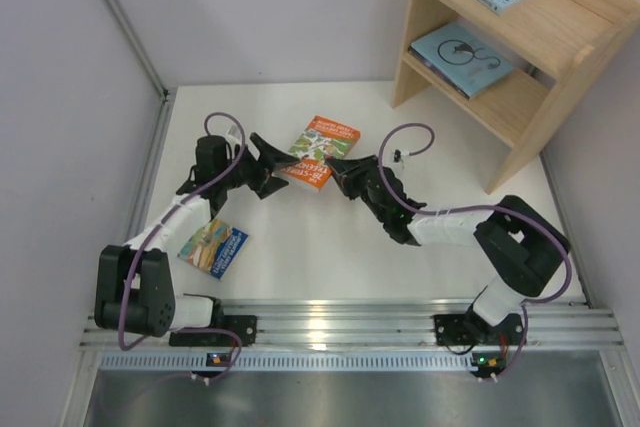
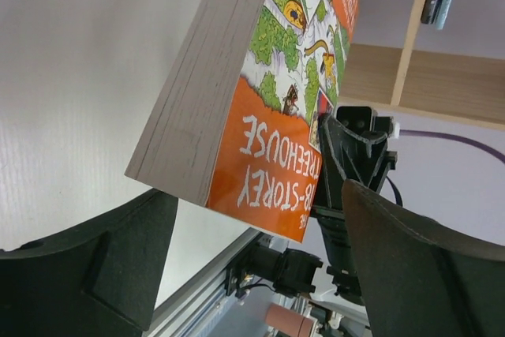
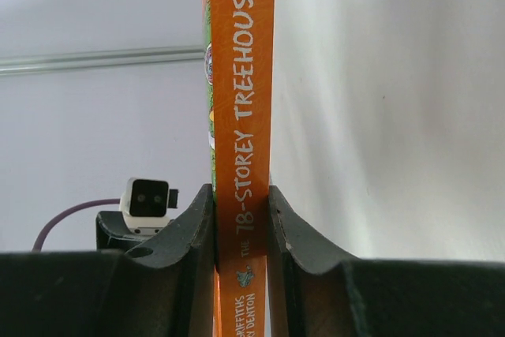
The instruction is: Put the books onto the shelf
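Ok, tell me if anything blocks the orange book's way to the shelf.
Nothing visible does. The right end effector clamps the orange book, and only bare table lies between it and the shelf. The open left end effector is on the book's far side. The two shelved books leave room.

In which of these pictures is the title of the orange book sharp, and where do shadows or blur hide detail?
Top external view: soft, even light, only faint shadows on the table, the orange book small and its title blurry. Left wrist view: cover title readable, the left gripper's fingers dark and soft-edged. Right wrist view: spine title crisp, the right gripper's fingers nearly black, little detail.
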Robot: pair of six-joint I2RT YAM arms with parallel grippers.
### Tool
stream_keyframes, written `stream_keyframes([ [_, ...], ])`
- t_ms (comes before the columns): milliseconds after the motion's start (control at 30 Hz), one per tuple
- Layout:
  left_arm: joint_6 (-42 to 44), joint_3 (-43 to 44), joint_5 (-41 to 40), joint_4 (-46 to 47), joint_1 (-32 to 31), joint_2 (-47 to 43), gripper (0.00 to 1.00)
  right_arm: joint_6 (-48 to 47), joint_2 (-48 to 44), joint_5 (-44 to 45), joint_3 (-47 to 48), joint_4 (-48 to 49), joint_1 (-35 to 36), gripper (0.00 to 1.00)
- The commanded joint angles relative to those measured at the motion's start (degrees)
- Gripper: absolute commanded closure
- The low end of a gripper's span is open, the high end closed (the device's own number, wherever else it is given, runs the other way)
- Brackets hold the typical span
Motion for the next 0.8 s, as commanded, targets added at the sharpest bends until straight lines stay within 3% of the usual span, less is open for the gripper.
stream_keyframes([
  [0,-2.1,-1.2,0.1,8.9,-0.3,-1.5,0.13,3.8,-4.5,2.5,2.2,10.6,2.5,1.00],
  [67,-2.3,-0.6,0.5,9.6,-0.4,-1.2,0.19,4.7,-4.4,2.1,0.9,12.3,3.1,1.00],
  [267,-3.5,-1.9,0.3,12.1,-0.8,-1.6,0.20,7.9,-3.3,2.2,-2.3,18.7,4.1,1.00],
  [333,-5.1,-3.0,0.8,15.1,-0.8,-2.1,0.31,8.4,-3.5,2.3,-2.5,18.6,4.5,1.00],
  [400,-6.0,-3.1,0.9,15.8,-0.8,-2.3,0.55,8.3,-4.0,1.3,-2.4,17.3,4.6,1.00],
  [500,-6.1,-1.8,1.7,15.2,-0.8,-2.3,0.73,5.8,-5.4,0.0,-2.4,15.5,4.5,0.97],
  [633,-3.0,3.2,3.5,8.9,-0.6,-1.7,0.82,-0.2,-8.8,-4.0,-2.9,8.2,3.4,0.89],
  [667,-2.2,4.2,4.1,7.2,-0.6,-1.5,0.83,-1.9,-9.8,-3.9,-3.4,4.1,3.4,0.89],
  [700,-1.2,5.2,4.1,3.1,-0.6,-1.4,0.82,-2.2,-11.9,-2.8,-4.0,2.6,3.4,0.97],
  [767,0.7,6.9,4.1,0.3,-0.6,-1.3,0.51,-0.6,-13.4,-1.1,-6.8,2.4,3.4,1.00],
])
